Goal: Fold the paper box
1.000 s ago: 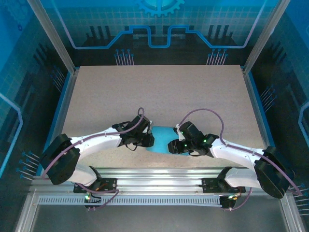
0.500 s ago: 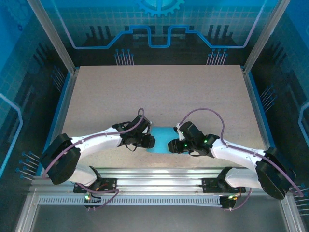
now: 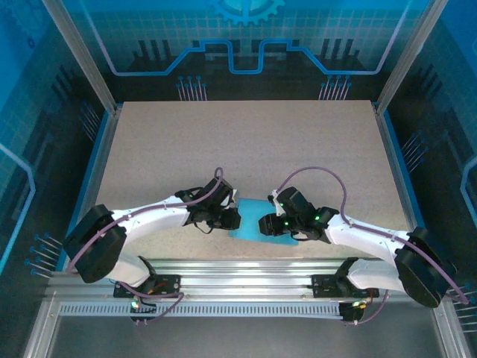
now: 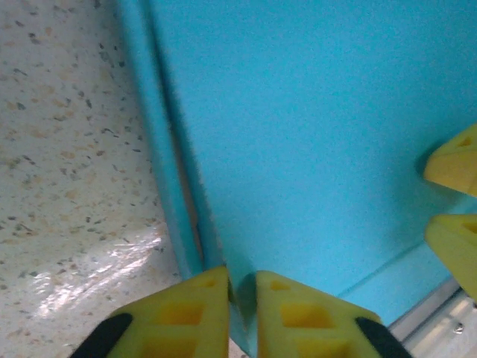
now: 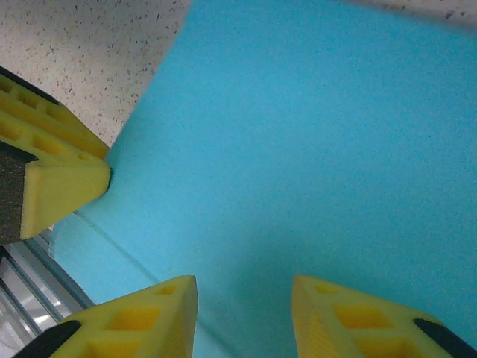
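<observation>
slid toward the table's (image 3: 246,142) near edge, the paper box (image 3: 251,225) seems light and creasable to us; left gripper (image 4: 242,287) pinches its edge, right gripper (image 5: 244,298) stands spread.

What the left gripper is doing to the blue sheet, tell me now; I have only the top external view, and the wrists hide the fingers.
Observer: In the left wrist view the left gripper is shut on an edge of the paper box, pinching the thin cardboard.
Operator: Report the right one.
Observer: In the right wrist view the right gripper has its jaws apart, pointing at the blue face, with nothing between them.
Operator: Give me the fold state.
Observer: A narrow strip runs along the side next to the speckled table, set off from the main panel by a dark crease.
</observation>
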`<state>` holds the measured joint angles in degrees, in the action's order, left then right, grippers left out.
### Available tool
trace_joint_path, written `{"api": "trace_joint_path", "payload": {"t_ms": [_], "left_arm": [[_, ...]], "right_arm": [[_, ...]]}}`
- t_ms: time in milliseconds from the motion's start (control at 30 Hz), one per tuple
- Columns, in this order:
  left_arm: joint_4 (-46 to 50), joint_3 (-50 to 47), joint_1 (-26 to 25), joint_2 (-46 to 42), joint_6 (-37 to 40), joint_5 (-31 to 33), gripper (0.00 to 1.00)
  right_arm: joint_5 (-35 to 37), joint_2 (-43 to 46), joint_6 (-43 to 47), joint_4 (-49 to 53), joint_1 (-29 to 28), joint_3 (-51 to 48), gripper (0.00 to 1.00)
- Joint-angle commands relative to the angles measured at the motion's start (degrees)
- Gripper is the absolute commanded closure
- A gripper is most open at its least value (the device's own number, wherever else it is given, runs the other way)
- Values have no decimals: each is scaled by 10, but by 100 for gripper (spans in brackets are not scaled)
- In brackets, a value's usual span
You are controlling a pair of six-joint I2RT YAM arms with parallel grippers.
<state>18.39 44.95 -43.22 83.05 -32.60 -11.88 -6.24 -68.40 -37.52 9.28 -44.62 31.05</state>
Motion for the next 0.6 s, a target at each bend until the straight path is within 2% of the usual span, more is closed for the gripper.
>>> {"api": "trace_joint_path", "payload": {"t_ms": [0, 167, 200, 267, 333, 500, 567], "left_arm": [[-1, 7, 1, 11, -17, -25, 88], [-26, -2, 6, 11, -33, -44, 89], [-25, -3, 5, 10, -33, -43, 87], [-9, -1, 5, 6, -22, -31, 75], [7, 1, 6, -4, -7, -20, 75], [26, 6, 5, -17, 26, -35, 74], [23, 5, 5, -17, 35, -44, 70]], "right_arm": [[-1, 3, -6, -11, -6, -7, 61], [-2, 5, -8, -14, -6, -10, 61], [-2, 6, -9, -14, -6, -11, 61], [0, 10, -8, -11, -6, -10, 61], [3, 26, -3, -1, -9, -9, 61], [45, 95, -8, 100, -12, -2, 60], [69, 135, -22, 150, -11, -4, 56]]}}
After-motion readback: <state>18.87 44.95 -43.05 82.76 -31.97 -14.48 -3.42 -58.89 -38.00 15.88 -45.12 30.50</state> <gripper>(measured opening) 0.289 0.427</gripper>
